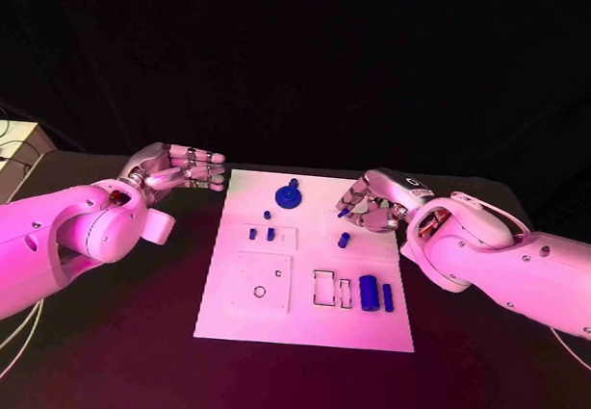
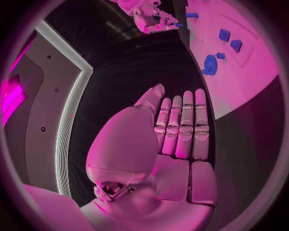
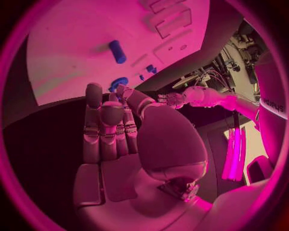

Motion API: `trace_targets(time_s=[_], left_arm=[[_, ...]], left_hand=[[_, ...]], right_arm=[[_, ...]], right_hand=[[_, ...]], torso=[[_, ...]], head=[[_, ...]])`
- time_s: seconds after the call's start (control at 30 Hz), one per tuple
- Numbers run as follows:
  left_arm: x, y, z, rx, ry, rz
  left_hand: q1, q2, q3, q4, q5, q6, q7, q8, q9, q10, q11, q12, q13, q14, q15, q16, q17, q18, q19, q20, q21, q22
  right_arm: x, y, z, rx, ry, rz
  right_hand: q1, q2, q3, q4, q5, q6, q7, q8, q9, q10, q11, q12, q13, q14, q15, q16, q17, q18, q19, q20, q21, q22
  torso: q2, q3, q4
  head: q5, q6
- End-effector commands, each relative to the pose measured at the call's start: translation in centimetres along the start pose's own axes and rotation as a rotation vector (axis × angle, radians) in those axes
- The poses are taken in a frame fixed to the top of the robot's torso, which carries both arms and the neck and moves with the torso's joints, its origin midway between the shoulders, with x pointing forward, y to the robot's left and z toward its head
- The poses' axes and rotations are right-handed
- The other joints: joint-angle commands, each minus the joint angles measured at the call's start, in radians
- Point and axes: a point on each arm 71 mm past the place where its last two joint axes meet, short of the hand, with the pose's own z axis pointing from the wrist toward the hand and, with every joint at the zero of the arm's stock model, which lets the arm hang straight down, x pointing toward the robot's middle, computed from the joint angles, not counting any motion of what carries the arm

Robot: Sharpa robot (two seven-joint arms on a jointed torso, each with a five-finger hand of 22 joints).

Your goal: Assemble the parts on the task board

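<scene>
The left hand (image 1: 185, 168) hovers off the task board's (image 1: 368, 332) far left corner, holding nothing. The right hand (image 1: 374, 204) pinches a small blue part (image 1: 344, 212) over the far right edge, near the round blue part (image 1: 289, 198)

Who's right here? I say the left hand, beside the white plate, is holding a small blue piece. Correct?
No. The left hand, beside the white plate, holds nothing: the left wrist view shows its fingers straight and bare. The right hand pinches a small blue piece.
</scene>
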Motion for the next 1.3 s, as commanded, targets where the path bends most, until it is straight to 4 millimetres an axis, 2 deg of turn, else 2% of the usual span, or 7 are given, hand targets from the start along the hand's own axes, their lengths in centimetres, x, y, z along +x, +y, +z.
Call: trace_targets(time_s=[0.03, 0.17, 0.43, 0.6, 0.63, 0.9, 1.3], left_arm=[[0.4, -0.1, 0.1, 0.009, 0.004, -0.008], [0.8, -0.2, 0.2, 0.011, 0.008, -0.011], [1.5, -0.3, 0.4, 0.017, 0.014, -0.015], [1.8, -0.4, 0.5, 0.019, 0.015, -0.017], [1.8, -0.4, 0.5, 0.019, 0.015, -0.017], [1.9, -0.4, 0.5, 0.021, 0.012, -0.017], [2.0, -0.4, 0.5, 0.021, 0.01, -0.018]], left_hand=[[0.004, 0.004, 0.001, -0.007, 0.002, -0.002, 0.007, -0.005, 0.0, -0.009, 0.001, -0.004, -0.001, -0.006, -0.001, -0.001, 0.0, -0.013, -0.005, -0.005, 0.005, 0.002], [0.004, 0.004, 0.001, -0.007, 0.002, -0.002, 0.007, -0.005, 0.0, -0.009, 0.001, -0.004, -0.001, -0.006, -0.001, -0.001, 0.0, -0.013, -0.005, -0.005, 0.005, 0.002], [0.002, 0.004, 0.001, -0.006, 0.003, -0.002, 0.007, -0.005, 0.0, -0.01, 0.001, -0.004, -0.001, -0.007, 0.0, -0.001, 0.0, -0.014, -0.006, -0.004, 0.004, 0.002], [0.002, 0.004, 0.0, -0.005, 0.003, -0.002, 0.007, -0.005, 0.0, -0.01, 0.001, -0.004, -0.001, -0.007, 0.0, -0.001, 0.0, -0.014, -0.006, -0.004, 0.004, 0.002], [0.001, 0.003, 0.0, -0.005, 0.003, -0.002, 0.007, -0.005, 0.0, -0.01, 0.001, -0.004, -0.001, -0.008, 0.0, -0.001, 0.0, -0.014, -0.006, -0.004, 0.004, 0.002], [0.001, 0.003, 0.0, -0.005, 0.003, -0.002, 0.007, -0.005, 0.0, -0.01, 0.001, -0.004, -0.001, -0.008, 0.0, -0.001, 0.0, -0.014, -0.006, -0.004, 0.004, 0.002], [0.002, 0.003, -0.001, -0.002, 0.003, -0.002, 0.007, -0.005, 0.0, -0.011, 0.001, -0.004, -0.001, -0.009, 0.0, -0.001, 0.001, -0.013, -0.006, -0.003, 0.002, 0.001]], right_arm=[[0.7, 1.9, 0.0, -0.062, 0.016, 0.014], [2.2, 4.6, 0.2, -0.14, 0.056, -0.039], [5.1, 7.4, 0.5, -0.209, 0.111, -0.134], [7.0, 8.5, 0.6, -0.231, 0.144, -0.169], [7.3, 8.7, 0.6, -0.235, 0.149, -0.174], [8.9, 9.5, 0.6, -0.245, 0.173, -0.208], [9.8, 10.2, 0.5, -0.259, 0.194, -0.223]], right_hand=[[0.002, 0.011, 0.0, -0.004, 0.003, -0.001, 0.006, 0.004, -0.001, 0.02, -0.013, 0.002, 0.002, -0.001, -0.007, 0.006, 0.001, 0.024, 0.009, 0.0, -0.003, 0.003], [0.001, 0.012, -0.002, -0.005, 0.002, 0.0, 0.005, 0.004, -0.001, 0.021, -0.014, 0.002, 0.002, -0.001, -0.007, 0.006, 0.0, 0.023, 0.016, 0.0, -0.021, 0.019], [0.0, 0.011, -0.003, -0.005, 0.0, 0.002, 0.004, 0.004, -0.001, 0.023, -0.015, 0.002, 0.001, -0.001, -0.008, 0.008, -0.001, 0.022, 0.028, -0.001, -0.051, 0.046], [0.0, 0.011, -0.003, -0.005, 0.0, 0.002, 0.004, 0.004, -0.001, 0.023, -0.015, 0.002, 0.001, -0.001, -0.008, 0.008, -0.001, 0.022, 0.028, -0.001, -0.051, 0.046], [0.0, 0.011, -0.003, -0.005, 0.003, 0.003, 0.004, 0.005, -0.002, 0.022, -0.015, 0.003, 0.002, -0.002, -0.008, 0.008, -0.003, 0.022, 0.038, -0.001, -0.075, 0.07], [0.0, 0.011, -0.003, -0.005, 0.003, 0.003, 0.004, 0.005, -0.002, 0.022, -0.015, 0.003, 0.002, -0.002, -0.008, 0.008, -0.003, 0.022, 0.038, -0.001, -0.075, 0.07], [0.0, 0.01, 0.0, -0.006, 0.002, 0.002, 0.005, 0.004, -0.002, 0.023, -0.015, 0.002, 0.002, -0.002, -0.007, 0.011, -0.003, 0.023, 0.048, -0.001, -0.1, 0.094]], torso=[[-0.001, -0.0013, -0.0008], [-0.004, -0.0032, -0.0007], [-0.011, -0.0093, 0.0005], [-0.009, -0.0088, 0.0], [-0.009, -0.0084, 0.0001], [-0.009, -0.0075, 0.0003], [-0.008, -0.007, 0.0]], head=[[0.017, -0.002], [0.042, -0.011], [0.079, -0.025], [0.097, -0.032], [0.099, -0.033], [0.116, -0.043], [0.127, -0.056]])
